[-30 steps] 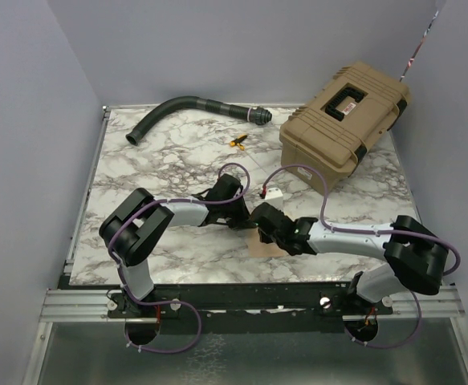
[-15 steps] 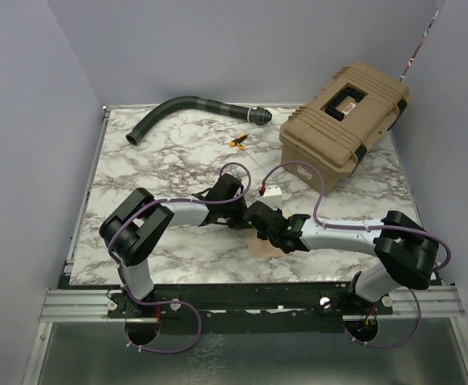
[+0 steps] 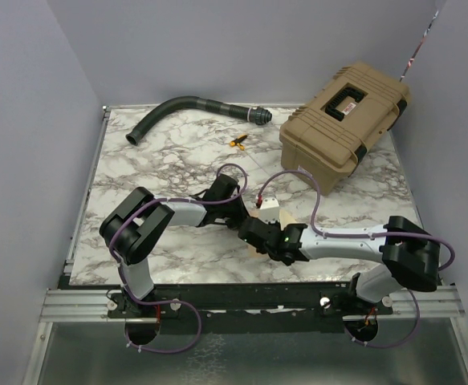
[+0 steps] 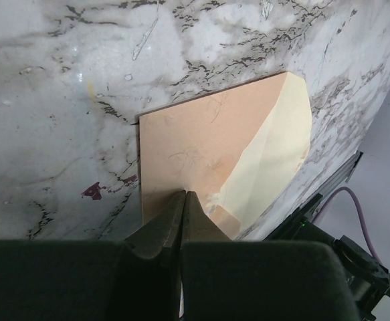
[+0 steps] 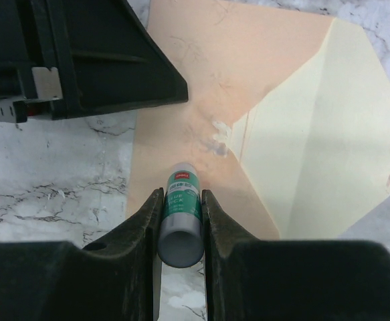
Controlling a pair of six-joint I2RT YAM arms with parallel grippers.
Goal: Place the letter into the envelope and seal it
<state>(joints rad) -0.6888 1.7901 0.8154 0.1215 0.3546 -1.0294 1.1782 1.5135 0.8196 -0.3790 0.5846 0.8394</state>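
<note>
Green glue stick (image 5: 180, 215) pinched in right tool (image 5: 181, 195).

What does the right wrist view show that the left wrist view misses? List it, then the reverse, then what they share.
Only the right wrist view: the right gripper clamped on a small grey glue stick with a green label, its far end over the peach paper envelope. Only the left wrist view: a dark red stain on the marble table, and a purple cable. Both: that envelope lying with its cream-lined flap open, and the left gripper, shut, resting on it.
</note>
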